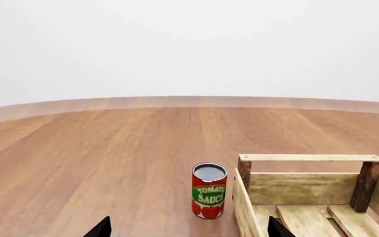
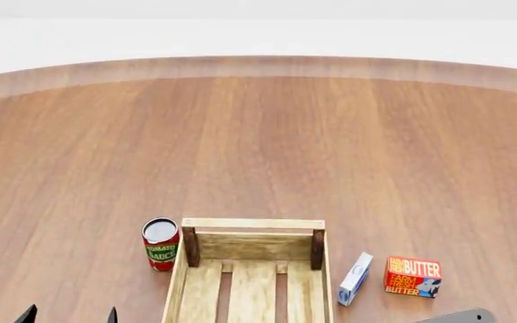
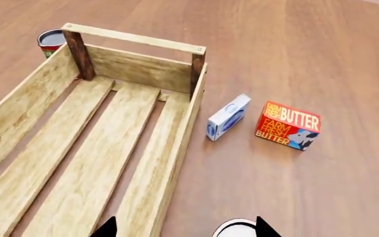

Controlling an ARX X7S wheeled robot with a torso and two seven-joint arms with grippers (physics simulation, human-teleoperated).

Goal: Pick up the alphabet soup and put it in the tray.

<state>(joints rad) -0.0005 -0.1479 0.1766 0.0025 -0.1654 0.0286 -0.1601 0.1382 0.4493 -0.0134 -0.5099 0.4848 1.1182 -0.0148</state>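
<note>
Only a sliver of a silver-white rim, probably the soup (image 3: 236, 229), shows at the edge of the right wrist view, under the right gripper (image 3: 186, 229), beside the tray (image 3: 170, 163). Its jaws are spread wide; the left gripper (image 1: 188, 230) is likewise released. We should centre the right jaws over the can and descend before closing. The part of the tray we can see holds nothing; the tomato can (image 2: 161, 243) stands just outside its far corner.

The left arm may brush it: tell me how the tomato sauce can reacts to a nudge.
The tomato sauce can stands upright, taller than wide, so a high nudge would probably tip it. Its round side would likely roll on the smooth table. It looks rigid, unlikely to dent.
</note>
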